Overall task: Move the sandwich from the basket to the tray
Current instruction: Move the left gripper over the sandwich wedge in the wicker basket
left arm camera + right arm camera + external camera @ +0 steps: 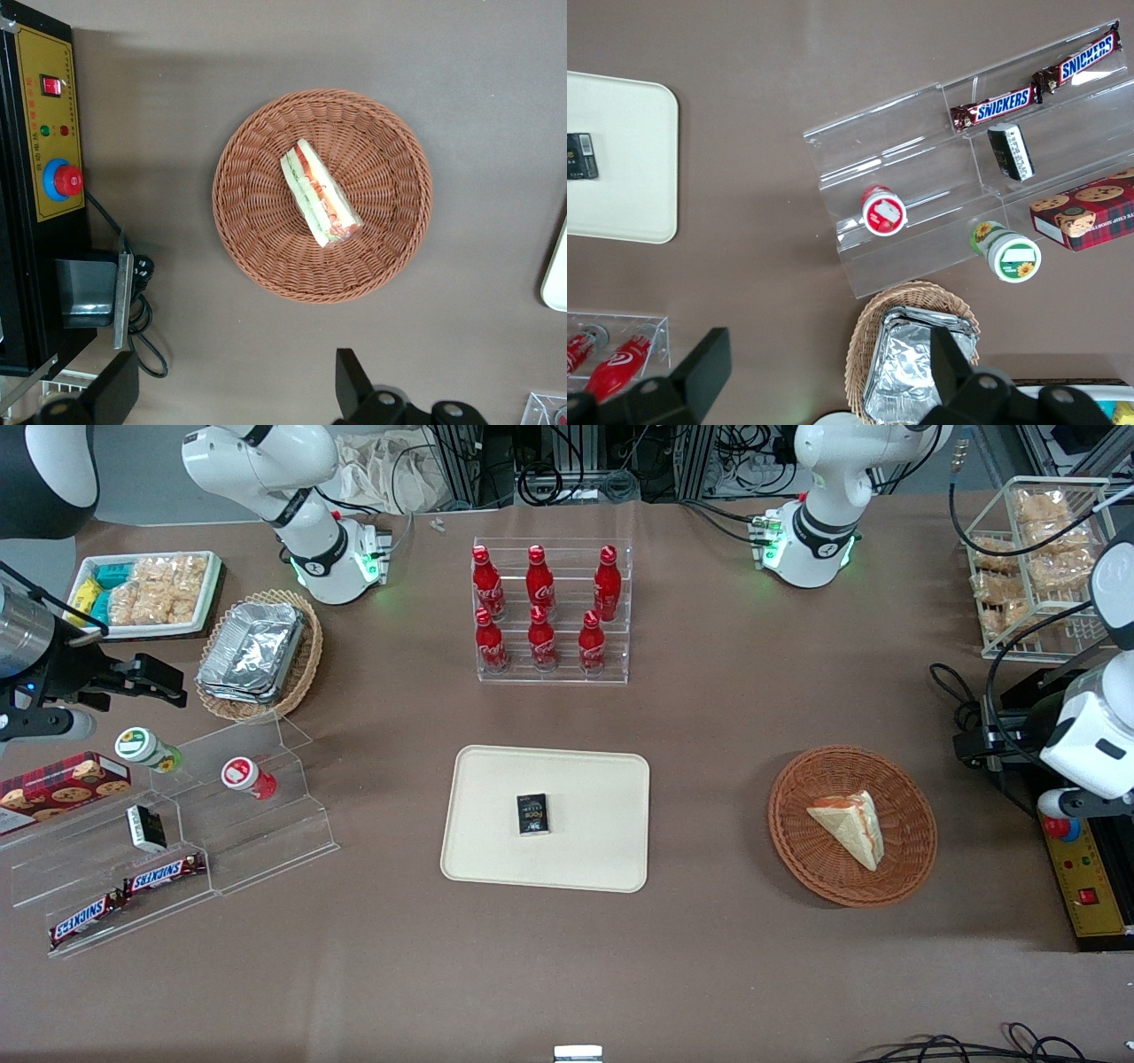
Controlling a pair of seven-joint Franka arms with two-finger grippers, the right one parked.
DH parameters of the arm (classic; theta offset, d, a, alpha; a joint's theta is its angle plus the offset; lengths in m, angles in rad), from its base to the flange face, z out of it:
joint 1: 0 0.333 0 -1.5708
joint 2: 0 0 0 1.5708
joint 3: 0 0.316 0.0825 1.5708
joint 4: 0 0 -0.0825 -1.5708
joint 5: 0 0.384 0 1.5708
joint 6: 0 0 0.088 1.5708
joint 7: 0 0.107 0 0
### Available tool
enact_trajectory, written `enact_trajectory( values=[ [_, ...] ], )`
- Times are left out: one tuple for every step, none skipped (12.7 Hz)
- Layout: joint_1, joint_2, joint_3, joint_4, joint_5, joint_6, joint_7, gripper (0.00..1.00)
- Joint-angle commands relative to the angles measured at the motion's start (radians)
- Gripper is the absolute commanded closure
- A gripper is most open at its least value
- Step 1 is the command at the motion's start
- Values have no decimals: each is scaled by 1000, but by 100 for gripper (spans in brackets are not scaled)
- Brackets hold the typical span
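Your sandwich (320, 193) is a triangular wedge of white bread, its cut edge showing red and green filling, and it lies flat inside the basket (257, 239) — the round reddish-brown wicker one on the bench (726, 717). The jaws of the gripper (235, 385) are spread wide, holding nothing; the sandwich sits clear of them, well below, with both fingers (351, 381) off the basket's rim. The left arm hangs high over the working arm's end of the bench, wrist pointing straight down. The tray (478, 850) — cream, rectangular — carries a small black packet (532, 814).
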Motion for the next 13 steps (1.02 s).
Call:
enact_trajectory(
  values=[
    [-1,-1,-2,1,5,-19,-25,0],
    [-2,5,-4,2,4,-19,-25,0],
    [-2,9,-4,2,4,-17,-26,0],
    [-4,14,-4,-15,-1,-14,-29,0],
    [-5,10,-4,-47,-1,7,-57,0],
    [-7,6,-5,-70,-2,33,-145,0],
    [-13,5,-8,-94,-1,50,-249,0],
    [-13,6,-17,-119,-1,71,-348,0],
    [-10,5,-21,-165,-20,122,-417,0],
    [-9,0,-19,-217,-56,183,-471,0],
    [-4,2,-19,-249,-65,235,-532,0],
    [-4,14,-19,-263,-65,278,-592,0],
    [-5,37,-19,-263,-65,311,-633,0]
  ],
)
